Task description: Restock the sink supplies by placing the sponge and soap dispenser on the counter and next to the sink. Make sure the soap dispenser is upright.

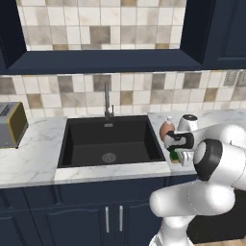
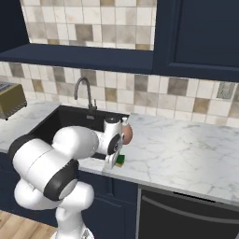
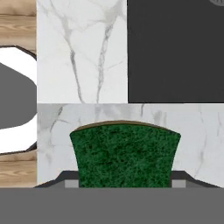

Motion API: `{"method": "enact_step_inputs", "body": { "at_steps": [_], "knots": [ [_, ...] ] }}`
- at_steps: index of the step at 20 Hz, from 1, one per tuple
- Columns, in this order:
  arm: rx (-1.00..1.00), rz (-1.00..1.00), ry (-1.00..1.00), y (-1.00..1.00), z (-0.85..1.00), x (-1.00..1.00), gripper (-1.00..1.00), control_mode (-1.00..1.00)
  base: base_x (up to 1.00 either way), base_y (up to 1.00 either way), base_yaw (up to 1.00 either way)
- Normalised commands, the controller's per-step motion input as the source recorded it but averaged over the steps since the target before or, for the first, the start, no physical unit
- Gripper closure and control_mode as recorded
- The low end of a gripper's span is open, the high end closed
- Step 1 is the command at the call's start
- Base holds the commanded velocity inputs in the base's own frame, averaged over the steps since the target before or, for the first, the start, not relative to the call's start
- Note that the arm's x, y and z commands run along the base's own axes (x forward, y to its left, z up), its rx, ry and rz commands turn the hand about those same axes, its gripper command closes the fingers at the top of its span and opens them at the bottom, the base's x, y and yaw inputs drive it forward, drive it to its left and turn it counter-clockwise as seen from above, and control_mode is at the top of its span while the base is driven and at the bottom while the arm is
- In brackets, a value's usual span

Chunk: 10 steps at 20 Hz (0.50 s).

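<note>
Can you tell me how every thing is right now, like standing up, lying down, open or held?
Sponge: green side up, between the gripper's fingers, at the counter's front edge.
Soap dispenser: upright on the counter, beside the sink.
Gripper: shut on the sponge.
Faucet: no water running.

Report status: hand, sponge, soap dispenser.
Hand closed on the sponge, low over the counter beside the sink. Soap dispenser upright on counter just behind. Nothing in the way.
</note>
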Motion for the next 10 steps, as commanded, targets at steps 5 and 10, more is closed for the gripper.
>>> {"method": "enact_step_inputs", "body": {
  "at_steps": [5,10],
  "knots": [
    [0.00,0.00,0.00,0.08,-0.16,0.27,-1.00,-1.00,0.00,0.00,0.00],
    [0.00,0.01,-0.01,0.00,0.00,0.01,-1.00,-1.00,0.00,0.00,0.00]
  ]
}}
